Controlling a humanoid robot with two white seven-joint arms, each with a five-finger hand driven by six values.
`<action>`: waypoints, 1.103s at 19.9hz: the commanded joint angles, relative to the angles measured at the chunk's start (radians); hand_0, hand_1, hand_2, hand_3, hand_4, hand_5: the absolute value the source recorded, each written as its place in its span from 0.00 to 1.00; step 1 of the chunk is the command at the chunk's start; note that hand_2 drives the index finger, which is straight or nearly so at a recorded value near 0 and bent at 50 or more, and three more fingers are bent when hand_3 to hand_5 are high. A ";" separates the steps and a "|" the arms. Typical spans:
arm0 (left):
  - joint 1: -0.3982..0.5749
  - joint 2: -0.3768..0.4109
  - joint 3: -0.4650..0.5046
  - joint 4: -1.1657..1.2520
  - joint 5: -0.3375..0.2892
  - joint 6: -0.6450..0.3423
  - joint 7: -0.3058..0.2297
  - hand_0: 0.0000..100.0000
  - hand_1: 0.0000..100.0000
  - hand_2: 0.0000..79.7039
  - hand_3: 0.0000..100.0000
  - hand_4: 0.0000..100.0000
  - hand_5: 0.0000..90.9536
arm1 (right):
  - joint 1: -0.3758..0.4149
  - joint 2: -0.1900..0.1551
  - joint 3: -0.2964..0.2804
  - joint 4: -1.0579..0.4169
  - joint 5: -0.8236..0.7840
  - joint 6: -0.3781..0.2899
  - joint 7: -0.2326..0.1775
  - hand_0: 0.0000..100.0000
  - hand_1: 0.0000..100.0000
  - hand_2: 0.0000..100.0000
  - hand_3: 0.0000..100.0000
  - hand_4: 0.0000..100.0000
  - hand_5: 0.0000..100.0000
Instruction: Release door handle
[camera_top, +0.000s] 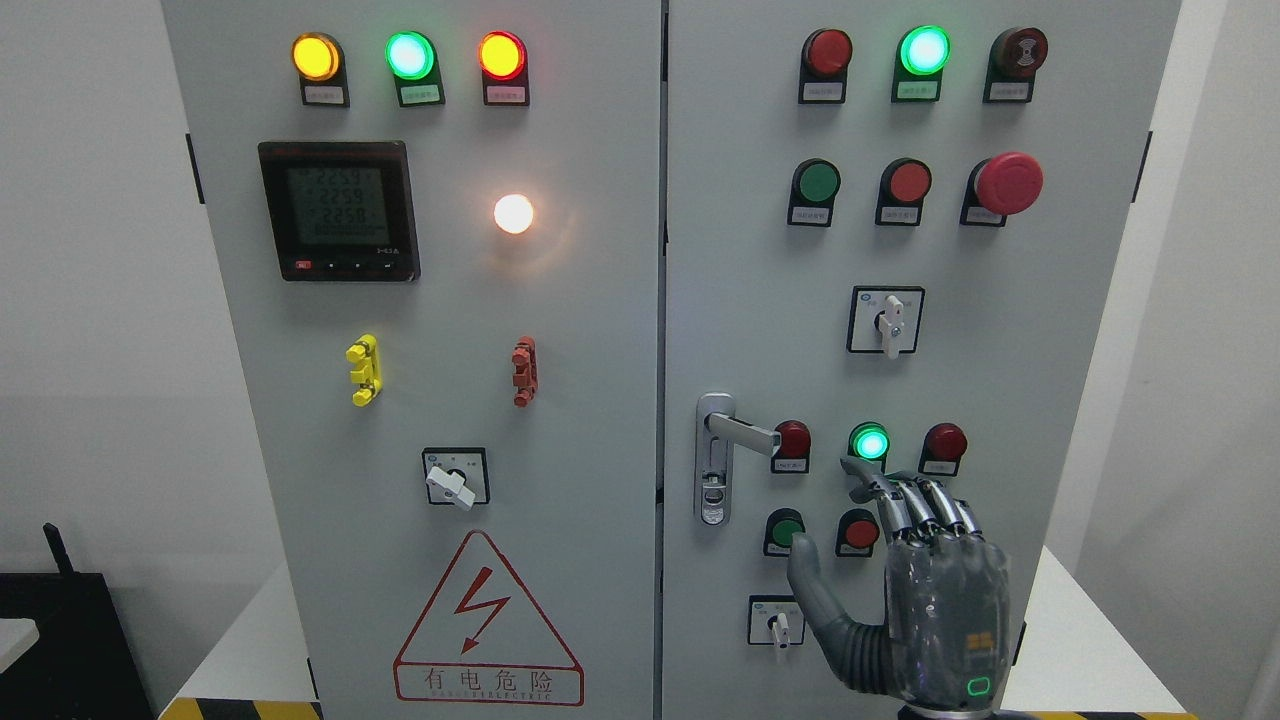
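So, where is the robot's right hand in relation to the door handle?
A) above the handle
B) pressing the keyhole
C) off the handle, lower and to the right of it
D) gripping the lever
C: the right hand is open, clear of the door handle, lower and to its right.

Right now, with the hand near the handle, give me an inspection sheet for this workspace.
Surface: grey two-door cabinet, both doors look closed; it stands on a white base.
Job's things: door handle on the right door, lever pointing right, nothing touching it.
Clutter: nothing seen.
Hands: right hand raised below and right of the handle, fingers relaxed, empty; left hand not in view.
Cables: nothing seen.
Surroundings: lit indicator lamps, meter display, red emergency button, warning triangle, white walls, dark device lower left.
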 joint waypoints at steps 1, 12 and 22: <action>-0.031 0.000 -0.011 -0.008 0.000 0.001 0.000 0.12 0.39 0.00 0.00 0.00 0.00 | 0.004 -0.030 -0.046 -0.051 -0.013 -0.021 0.013 0.43 0.35 0.10 0.15 0.08 0.00; -0.031 0.000 -0.011 -0.009 0.000 0.001 0.000 0.12 0.39 0.00 0.00 0.00 0.00 | 0.015 -0.035 -0.043 -0.055 -0.017 -0.035 0.015 0.39 0.31 0.08 0.12 0.05 0.00; -0.031 0.000 -0.011 -0.008 0.000 0.001 0.000 0.12 0.39 0.00 0.00 0.00 0.00 | 0.026 -0.030 -0.034 -0.054 -0.017 -0.033 0.015 0.39 0.31 0.11 0.15 0.07 0.00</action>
